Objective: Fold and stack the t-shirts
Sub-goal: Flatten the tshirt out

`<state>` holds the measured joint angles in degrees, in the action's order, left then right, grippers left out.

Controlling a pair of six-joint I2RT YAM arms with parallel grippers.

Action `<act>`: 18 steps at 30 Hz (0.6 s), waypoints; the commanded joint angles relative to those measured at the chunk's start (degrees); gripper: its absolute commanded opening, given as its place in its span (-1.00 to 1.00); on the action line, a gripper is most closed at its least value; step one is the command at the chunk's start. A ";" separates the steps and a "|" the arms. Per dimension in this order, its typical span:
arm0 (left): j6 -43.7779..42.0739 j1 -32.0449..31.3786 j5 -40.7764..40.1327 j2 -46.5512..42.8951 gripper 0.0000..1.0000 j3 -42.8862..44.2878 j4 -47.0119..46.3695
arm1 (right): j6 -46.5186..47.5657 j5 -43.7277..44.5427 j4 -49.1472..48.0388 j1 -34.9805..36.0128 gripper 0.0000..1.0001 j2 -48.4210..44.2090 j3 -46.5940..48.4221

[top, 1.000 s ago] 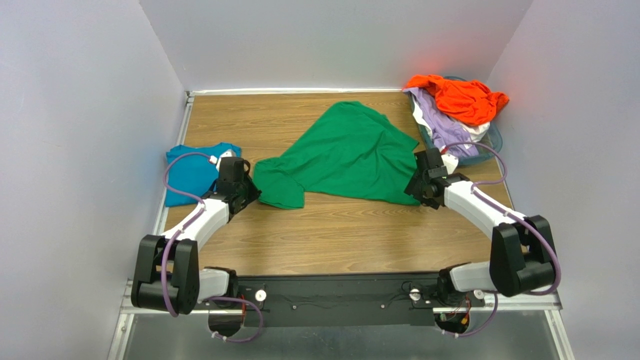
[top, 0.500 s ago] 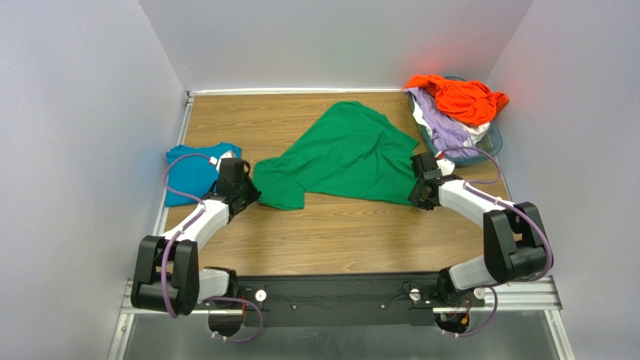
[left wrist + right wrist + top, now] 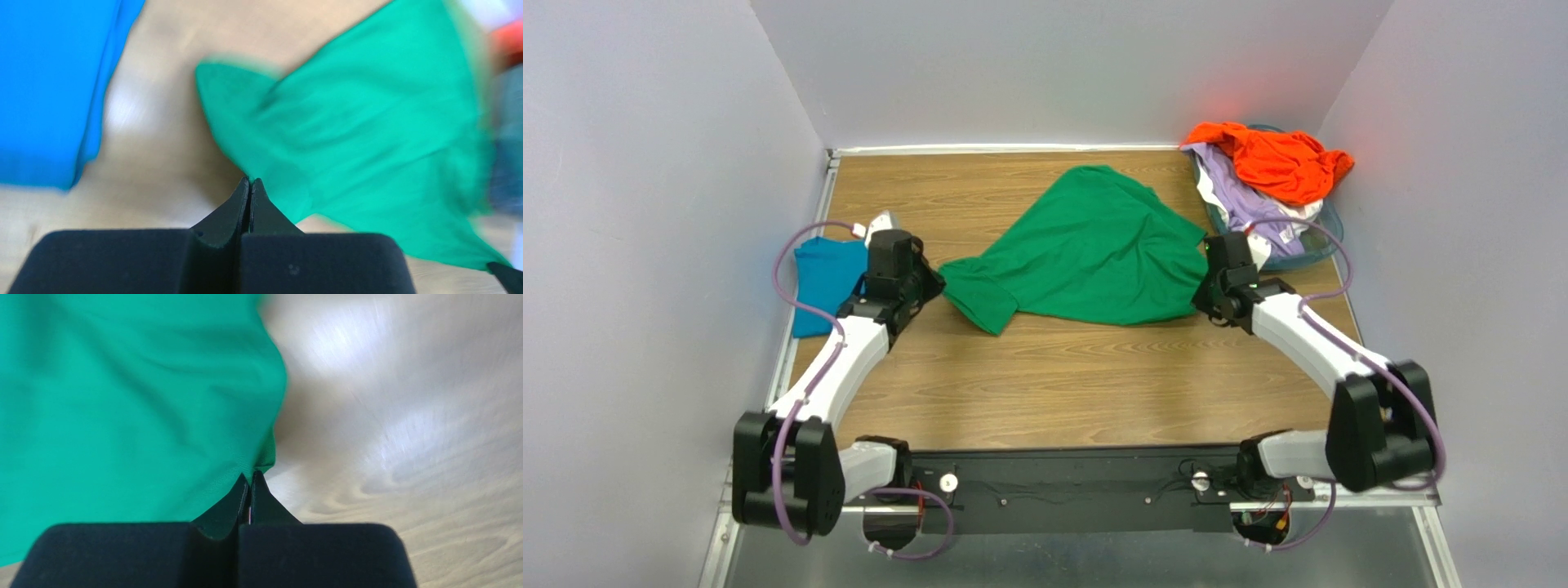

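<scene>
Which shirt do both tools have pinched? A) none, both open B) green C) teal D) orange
B: in the wrist views the left tool and the right tool are each shut on an edge of the green shirt.

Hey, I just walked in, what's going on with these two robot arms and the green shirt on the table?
Both arms are working on the green t-shirt, which lies rumpled in the middle of the table. The left arm has its jaws shut on the shirt's left edge, and the right arm has its jaws shut on the right edge. A blue t-shirt lies at the left side. More shirts, an orange t-shirt on top, are heaped in a basket at the far right corner. The green one is not yet folded.
</scene>
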<state>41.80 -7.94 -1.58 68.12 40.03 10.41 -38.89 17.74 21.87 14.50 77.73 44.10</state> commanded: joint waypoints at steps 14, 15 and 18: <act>-2.86 0.03 -5.89 -17.31 -1.00 35.72 4.00 | 10.85 -8.51 9.41 -0.35 -0.99 -19.63 31.21; -3.04 0.03 -6.15 -17.75 -1.00 37.12 4.17 | 11.12 -9.38 10.29 -0.35 -0.99 -20.07 32.70; -4.09 0.03 -7.03 -19.77 -1.00 43.45 5.23 | 12.35 -11.93 12.84 -0.35 -0.99 -21.57 39.56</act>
<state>40.16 -7.99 -5.93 50.87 78.24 14.96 -29.67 9.54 29.67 14.50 58.89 76.55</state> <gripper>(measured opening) 0.009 0.012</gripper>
